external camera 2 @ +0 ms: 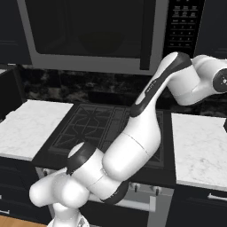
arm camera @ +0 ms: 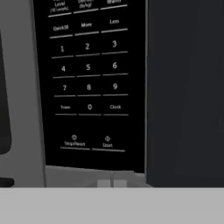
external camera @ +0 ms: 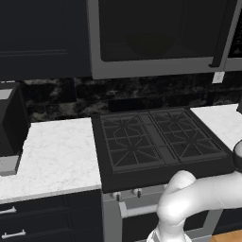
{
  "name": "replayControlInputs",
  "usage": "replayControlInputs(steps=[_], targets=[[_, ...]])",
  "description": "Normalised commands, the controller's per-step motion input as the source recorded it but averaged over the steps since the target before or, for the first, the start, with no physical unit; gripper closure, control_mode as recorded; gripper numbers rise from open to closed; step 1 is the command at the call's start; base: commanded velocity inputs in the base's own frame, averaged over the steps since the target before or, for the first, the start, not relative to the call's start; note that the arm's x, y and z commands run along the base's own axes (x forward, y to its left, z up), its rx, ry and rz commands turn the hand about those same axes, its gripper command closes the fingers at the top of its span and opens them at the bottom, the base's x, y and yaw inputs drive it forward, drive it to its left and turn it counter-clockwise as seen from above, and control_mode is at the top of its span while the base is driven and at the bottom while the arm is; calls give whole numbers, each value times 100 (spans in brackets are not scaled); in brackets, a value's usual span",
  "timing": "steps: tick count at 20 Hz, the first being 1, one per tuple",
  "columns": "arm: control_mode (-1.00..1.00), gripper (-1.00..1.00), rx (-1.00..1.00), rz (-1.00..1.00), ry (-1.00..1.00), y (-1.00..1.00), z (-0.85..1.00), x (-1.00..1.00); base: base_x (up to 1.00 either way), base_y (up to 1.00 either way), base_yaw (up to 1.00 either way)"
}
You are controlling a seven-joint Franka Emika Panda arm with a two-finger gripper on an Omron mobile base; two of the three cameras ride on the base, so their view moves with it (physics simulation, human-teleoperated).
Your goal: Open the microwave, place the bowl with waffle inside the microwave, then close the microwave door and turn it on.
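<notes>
Hand view put the keypad [arm camera: 89,83] of the microwave [arm camera: 26,109] centre-left with Start [arm camera: 107,143] low in frame, door shut, so the empty gripper's [arm camera: 112,183] fingers were pinched together, presumably to poke it

The microwave [external camera 2: 88,35] hangs above the stove [external camera: 158,142], its microwave door [external camera: 156,30] shut, with the bar handle [external camera 2: 147,35] at the door's right edge. The keypad [arm camera: 87,83] sits right of that handle. Counter [external camera: 56,156] lies left of the stove, more counter [external camera 2: 199,146] to its right. A boxy appliance [external camera: 10,127] stands on the left counter.
</notes>
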Motion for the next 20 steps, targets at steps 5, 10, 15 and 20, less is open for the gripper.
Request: replayControlInputs(steps=[5, 10, 15, 20], targets=[[-100, 100, -2, 0, 0, 8, 8, 39, 0, 0, 0], [-100, 100, 0, 0, 0, 0, 4, 7, 0, 0, 0], [-100, 100, 0, 0, 0, 0, 0, 0, 0, 0, 0], [-100, 100, 0, 0, 0, 12, 0, 11, 0, 0, 0]])
